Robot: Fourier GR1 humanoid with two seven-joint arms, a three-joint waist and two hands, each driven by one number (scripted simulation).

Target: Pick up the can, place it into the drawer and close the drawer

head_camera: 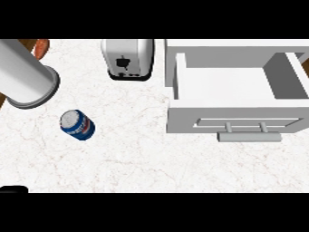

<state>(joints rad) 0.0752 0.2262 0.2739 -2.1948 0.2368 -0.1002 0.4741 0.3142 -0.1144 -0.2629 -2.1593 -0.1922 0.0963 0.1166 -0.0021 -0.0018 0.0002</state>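
A single head view looks steeply down on the counter [150,163], with the open drawer [240,81] at the far right.

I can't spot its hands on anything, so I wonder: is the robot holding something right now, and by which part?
Nothing is held. The can stands alone on the counter, untouched, and the drawer is open.

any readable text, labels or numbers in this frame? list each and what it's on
No readable text anywhere.
can: blue label with white and red marks, too blurred to read.
toaster: black lever slot and small dark controls on its front, no legible marks.
drawer front and handle: blank.
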